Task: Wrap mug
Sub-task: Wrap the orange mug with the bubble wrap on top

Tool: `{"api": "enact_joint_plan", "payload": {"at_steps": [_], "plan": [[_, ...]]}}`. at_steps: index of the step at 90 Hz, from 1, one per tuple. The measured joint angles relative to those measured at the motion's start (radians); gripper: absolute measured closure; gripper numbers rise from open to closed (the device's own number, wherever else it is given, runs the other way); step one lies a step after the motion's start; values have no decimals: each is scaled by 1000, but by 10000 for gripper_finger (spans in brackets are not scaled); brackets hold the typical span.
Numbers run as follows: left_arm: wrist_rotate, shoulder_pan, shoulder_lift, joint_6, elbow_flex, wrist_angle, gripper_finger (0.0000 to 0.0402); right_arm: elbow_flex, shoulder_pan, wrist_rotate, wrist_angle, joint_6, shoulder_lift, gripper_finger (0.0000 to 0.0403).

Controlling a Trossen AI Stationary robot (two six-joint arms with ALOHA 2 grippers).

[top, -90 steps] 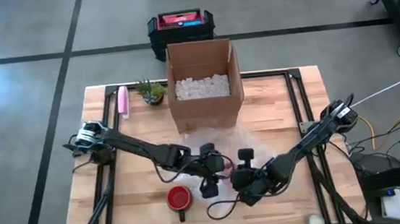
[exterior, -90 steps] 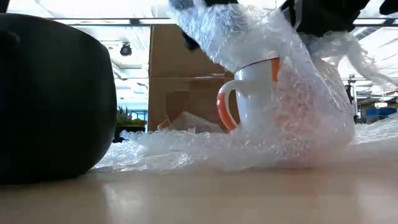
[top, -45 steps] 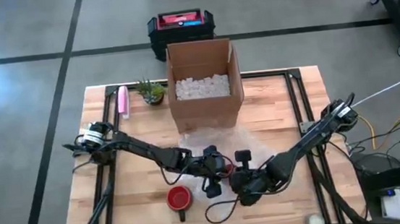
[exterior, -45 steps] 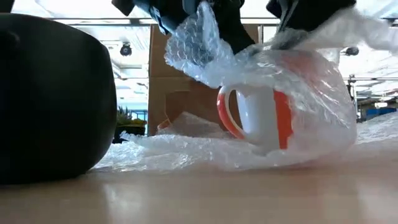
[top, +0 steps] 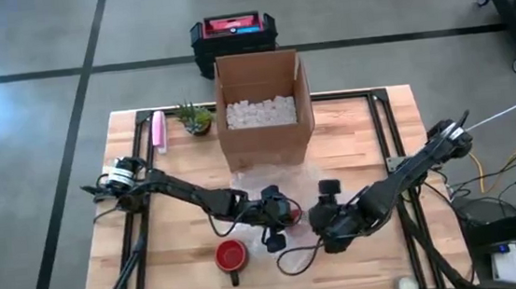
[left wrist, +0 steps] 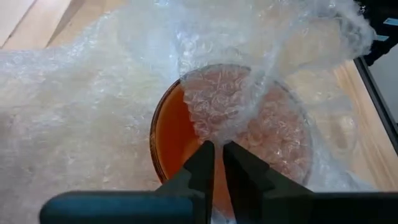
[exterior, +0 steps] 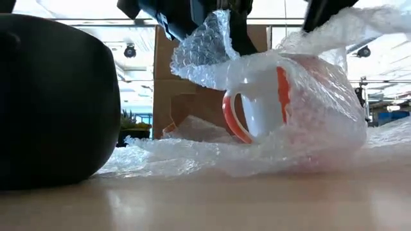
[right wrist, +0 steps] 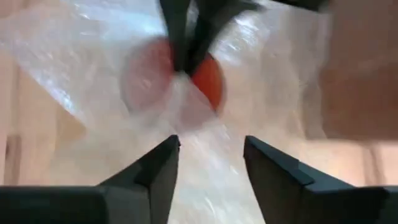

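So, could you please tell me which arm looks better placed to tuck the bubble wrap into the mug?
The left. Its hand is shut on a flap of the bubble wrap directly above the mug; the right hand is open, holding nothing.

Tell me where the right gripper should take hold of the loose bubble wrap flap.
Probably the free edge of the bubble wrap flap that stands raised above the mug, coming from above. The right gripper is open; the left gripper already pinches the other flap.

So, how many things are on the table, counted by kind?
Mugs: 2, one in the wrap, one red
Bubble wrap: 1
Cardboard box: 1
Small plant: 1
Pink item: 1
Small white round item: 1
Total: 7
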Motion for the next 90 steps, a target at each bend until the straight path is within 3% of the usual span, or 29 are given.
{"api": "enact_joint_plan", "payload": {"at_steps": [8,19,35,47,59,76,90], "plan": [[0,0,0,0,0,0,381,-38,15,-2,-84,72,-61,223],[1,0,1,0,0,8,381,-158,41,-5,-7,139,-147,230],[1,0,1,0,0,14,381,-366,59,-40,499,9,-176,275],[1,0,1,0,0,15,381,-401,8,-67,778,-155,-114,339],[1,0,1,0,0,16,381,-351,-81,-172,717,-181,-28,395],[0,0,-7,0,0,12,381,-250,-147,-193,545,-202,89,386],[2,-5,-99,-19,1,-75,381,-187,-148,-193,479,-233,142,400]]}}
